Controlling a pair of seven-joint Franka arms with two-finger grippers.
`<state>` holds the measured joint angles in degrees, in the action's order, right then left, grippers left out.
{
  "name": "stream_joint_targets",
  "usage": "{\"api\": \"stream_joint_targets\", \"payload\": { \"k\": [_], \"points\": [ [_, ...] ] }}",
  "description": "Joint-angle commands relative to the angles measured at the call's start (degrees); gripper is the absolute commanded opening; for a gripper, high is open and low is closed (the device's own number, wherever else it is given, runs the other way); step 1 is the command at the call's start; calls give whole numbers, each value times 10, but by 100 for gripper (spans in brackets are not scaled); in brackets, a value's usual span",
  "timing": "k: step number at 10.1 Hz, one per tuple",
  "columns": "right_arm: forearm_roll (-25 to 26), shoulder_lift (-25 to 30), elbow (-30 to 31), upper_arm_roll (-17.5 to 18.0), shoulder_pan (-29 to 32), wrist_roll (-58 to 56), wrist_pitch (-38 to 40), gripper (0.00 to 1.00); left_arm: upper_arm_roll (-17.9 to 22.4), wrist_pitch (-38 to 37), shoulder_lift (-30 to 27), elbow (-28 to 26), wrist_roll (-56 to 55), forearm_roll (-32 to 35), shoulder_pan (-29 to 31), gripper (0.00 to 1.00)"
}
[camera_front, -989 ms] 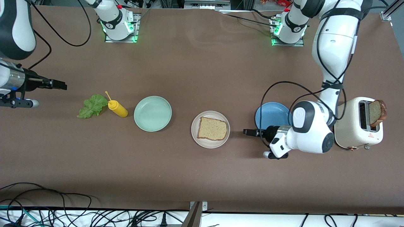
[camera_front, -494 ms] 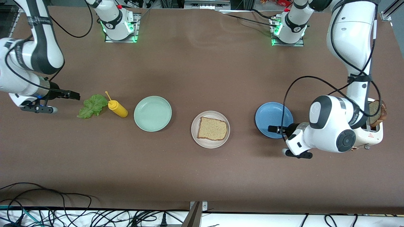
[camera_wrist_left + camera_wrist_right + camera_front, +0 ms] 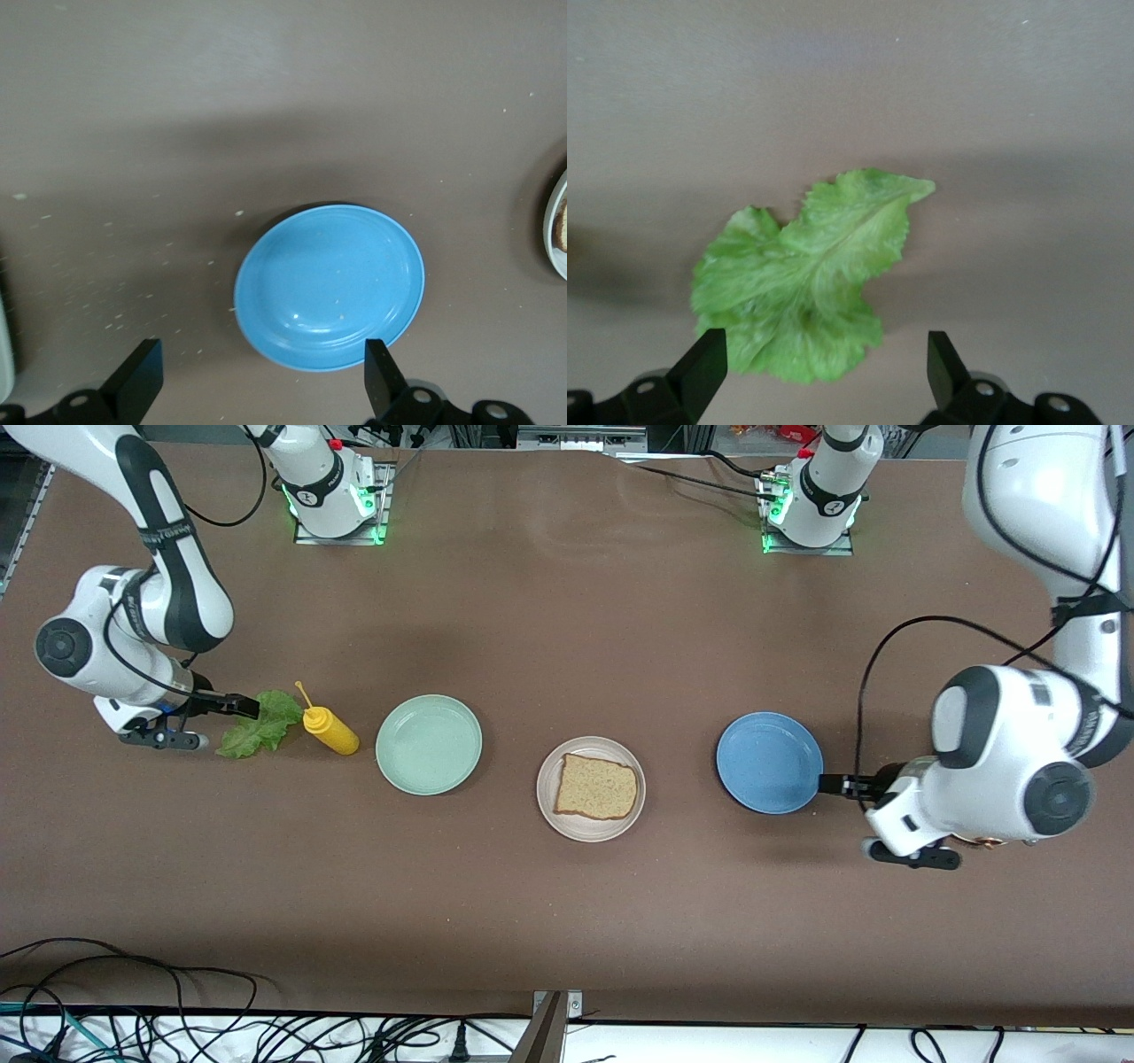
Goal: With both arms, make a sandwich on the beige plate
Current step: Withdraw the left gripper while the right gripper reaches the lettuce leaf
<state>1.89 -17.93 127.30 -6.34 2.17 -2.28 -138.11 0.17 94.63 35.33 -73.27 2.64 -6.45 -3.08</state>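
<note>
1. The front view is showing the whole brown table (image 3: 567,921), while each wrist view is taking in only what lies under its own gripper.
2. The left wrist view is showing the left gripper (image 3: 259,381) over the table at the edge of the blue plate (image 3: 330,285), its fingers (image 3: 137,376) standing wide apart with nothing between them; an edge of the beige plate (image 3: 556,232) is peeking in at the frame's border.
3. The right wrist view is showing the right gripper (image 3: 822,372) over the lettuce leaf (image 3: 802,279), fingers (image 3: 702,365) spread apart and gripping nothing.
4. Counting in the front view: three plates, one bread slice (image 3: 596,787) in sight, one lettuce leaf (image 3: 260,724), one yellow squeeze bottle (image 3: 330,729), two arms.
5. The bread slice is lying on the beige plate (image 3: 567,822), which is sitting mid-table between the mint green plate (image 3: 429,744) and the blue plate (image 3: 769,762).
6. The squeeze bottle is lying just beside the lettuce, between it and the mint plate.
7. The left arm's bulky wrist is covering the table at its end, past the blue plate.
8. The left gripper (image 3: 833,784) is hovering higher than the right gripper (image 3: 241,706).
9. Farthest off, both arm bases are standing along the table's edge.
</note>
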Motion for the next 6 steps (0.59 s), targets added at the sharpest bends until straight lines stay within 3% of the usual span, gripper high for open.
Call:
{"api": "stream_joint_targets", "payload": {
  "k": [1, 3, 4, 6],
  "points": [
    [10, -41, -1, 2, 2, -2, -49, 100, -4, -31, -58, -9, 0, 38, 20, 100],
    [9, -49, -2, 2, 2, -2, -61, 100, -4, -31, -87, -9, -1, 87, 26, 100],
    [9, -57, -2, 2, 2, -2, -69, 88, -4, -32, -99, -8, -1, 106, 28, 100],
    [9, -68, -3, 2, 1, -1, -70, 45, -4, -64, -120, -8, -1, 108, 28, 100]
  ]
}}
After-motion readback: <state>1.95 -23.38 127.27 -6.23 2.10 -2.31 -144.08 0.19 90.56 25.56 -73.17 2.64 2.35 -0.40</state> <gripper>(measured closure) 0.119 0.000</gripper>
